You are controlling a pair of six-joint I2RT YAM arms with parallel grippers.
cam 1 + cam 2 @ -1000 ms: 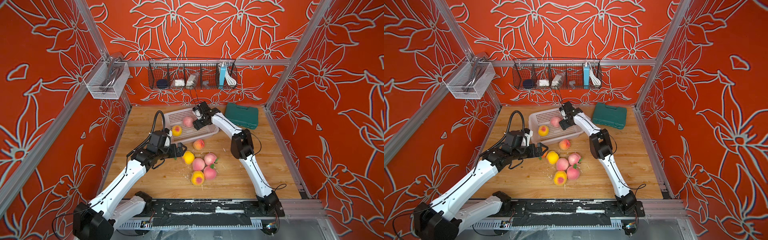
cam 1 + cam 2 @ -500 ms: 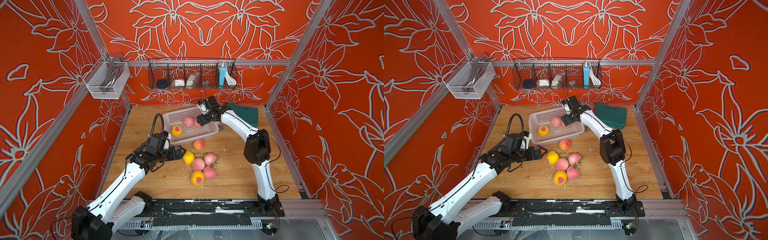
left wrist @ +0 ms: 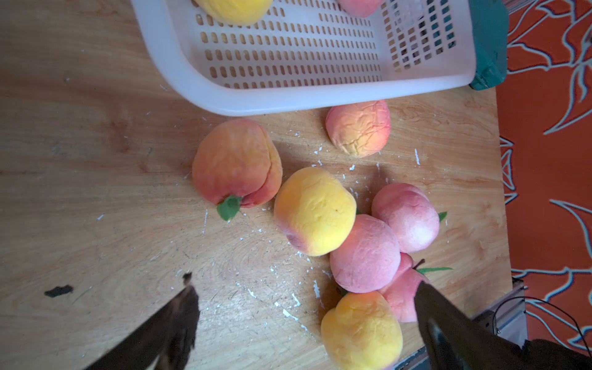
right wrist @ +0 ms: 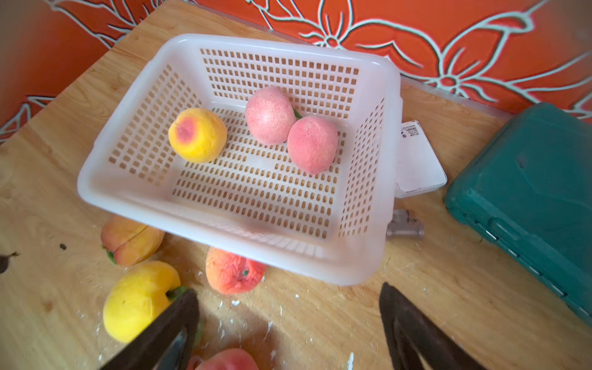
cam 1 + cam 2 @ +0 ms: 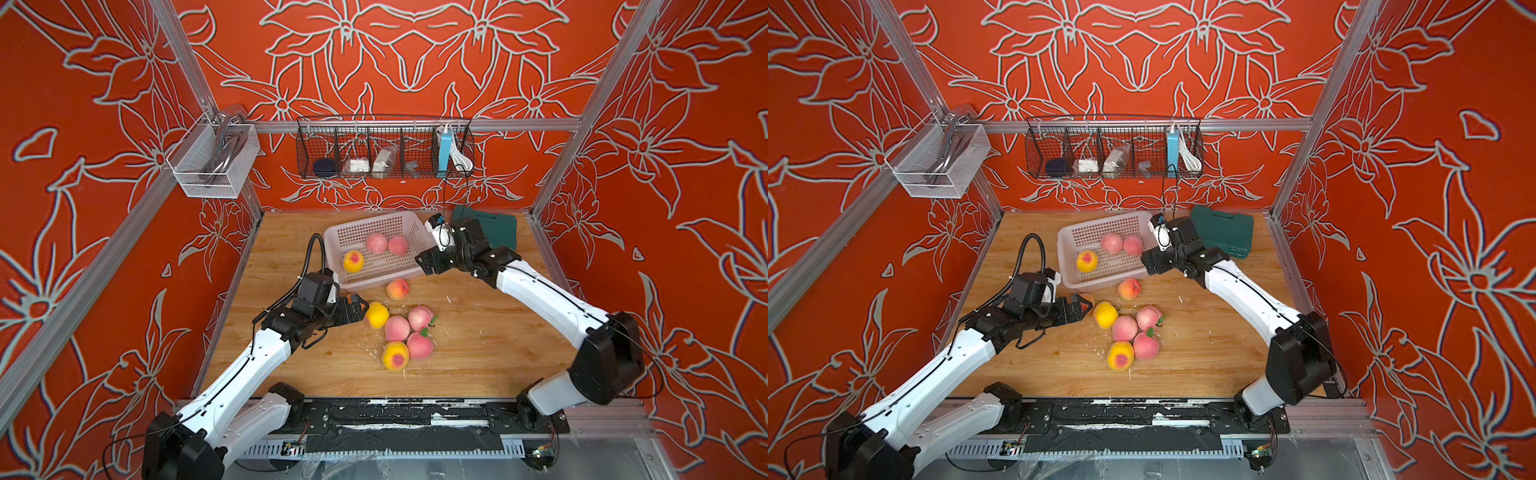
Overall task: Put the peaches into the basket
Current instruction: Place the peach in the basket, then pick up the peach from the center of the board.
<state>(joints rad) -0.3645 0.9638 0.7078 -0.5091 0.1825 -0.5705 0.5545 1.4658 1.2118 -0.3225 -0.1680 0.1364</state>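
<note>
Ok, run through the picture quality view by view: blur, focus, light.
Left wrist: peaches crisp, left gripper fingers dark and out of focus. Right wrist: basket near rim smeared, right gripper fingers soft, upper corner vignetted. Both top views: sharp, evenly lit, only soft shadows under the loose peaches, colour fringing on wall lines toward the edges.

Peaches (image 5: 377, 243) in basket (image 5: 374, 226) — others (image 5: 397, 328) before

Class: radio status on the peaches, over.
Left end effector open, right end effector open. Three round pink-and-yellow peaches in white perforated plastic basket; seven on wooden table. Nothing blocking basket.
</note>
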